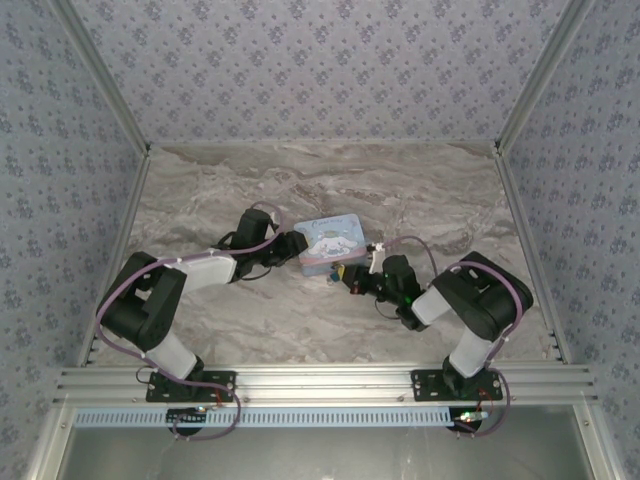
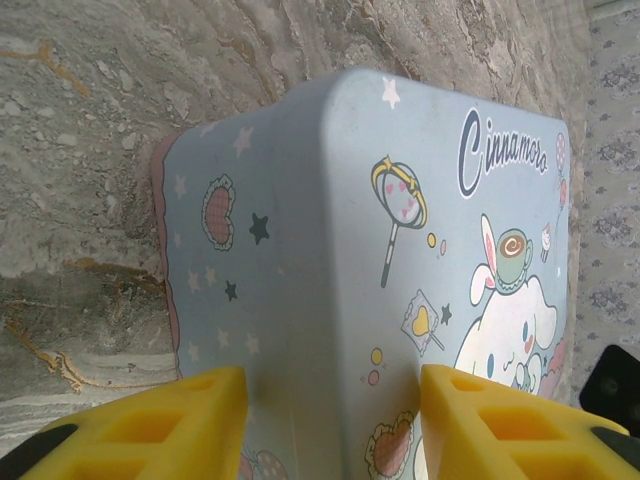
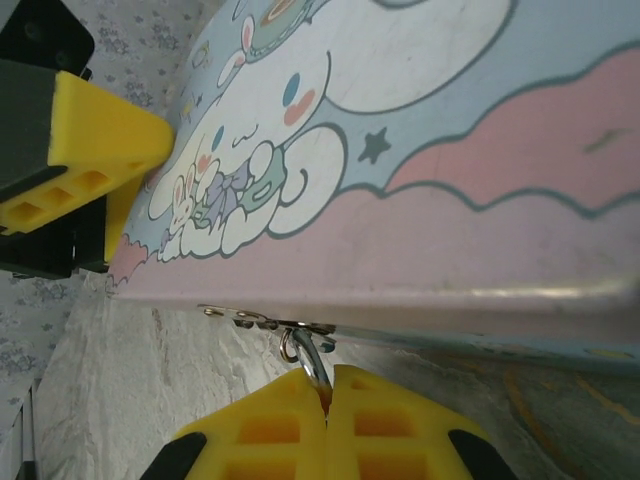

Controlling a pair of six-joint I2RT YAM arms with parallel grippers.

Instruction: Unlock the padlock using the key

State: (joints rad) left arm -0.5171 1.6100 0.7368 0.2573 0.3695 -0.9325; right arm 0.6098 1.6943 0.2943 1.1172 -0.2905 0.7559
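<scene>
- Your right gripper [image 3: 326,405] has its fingers pressed together. They pinch the padlock's thin metal shackle [image 3: 316,368] in the seam between the pads.
- That piece runs up to the hasp [image 3: 262,319] on the tin's near edge.
- From above, the padlock [image 1: 334,272] is a small blue speck at about the middle of the tin's near edge, just in front of the right gripper. It is too small to tell how it is turned.
- Your left gripper [image 2: 330,395] has its fingers apart on either side of the tin's [image 2: 330,250] left end. They look clamped on it as a brace, though which faces they bear on is unclear.
- The tin lies flat near mid-table [image 1: 200,190], well apart from every edge.
- Judged from this, you are at the lock itself, gripping the padlock by its shackle and drawing it off the hasp. The shackle still looks hooked in the hasp, but the lock is probably already open.
- The next move likely calls for drawing the padlock free of the hasp and carrying it off to the right, while the left holds the tin steady.
- Watch for the thin piece slipping between the pads, or the tin sliding.
</scene>
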